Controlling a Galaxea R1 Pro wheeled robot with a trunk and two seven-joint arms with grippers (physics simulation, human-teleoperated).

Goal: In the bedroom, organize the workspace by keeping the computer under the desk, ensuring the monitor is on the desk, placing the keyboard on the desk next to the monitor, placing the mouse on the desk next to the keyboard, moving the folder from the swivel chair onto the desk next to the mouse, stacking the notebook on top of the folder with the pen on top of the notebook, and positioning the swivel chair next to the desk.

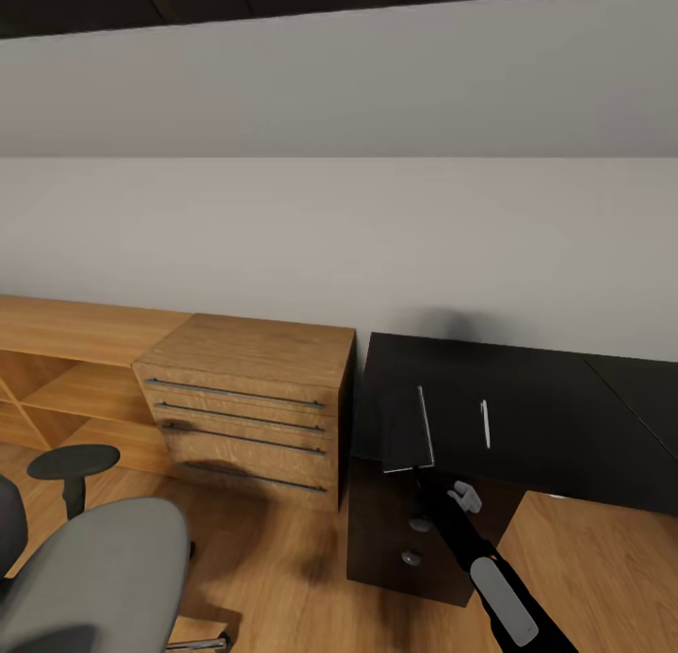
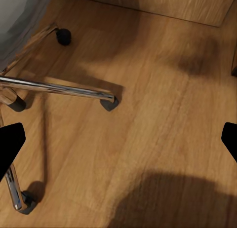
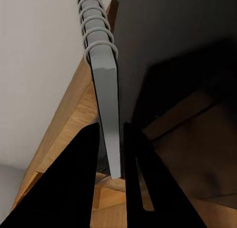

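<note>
left claw hangs low over the wooden floor with its two dark fingertips far apart at the edges of its wrist view, gripping nothing. under it run the chrome legs and black casters of the swivel chair; from the head view the chair's grey seat fills the lower left corner, with one round black armrest standing just behind it.

further right, against the pale wall, is a low wooden shelf unit and then a light wooden drawer cabinet with four long dark handles. right beside the cabinet comes the bench, black-topped, with its black drawer pedestal below the near left end.

right claw is pinched narrow on the notebook, a black spiral-bound one held by its edge (the wire rings show clearly in the wrist view). from the head view the notebook sits tilted at the bench's front left corner, above the pedestal, with the right arm reaching up to it from below. to its right, apart from it, the pen lies flat on the black top.
</note>
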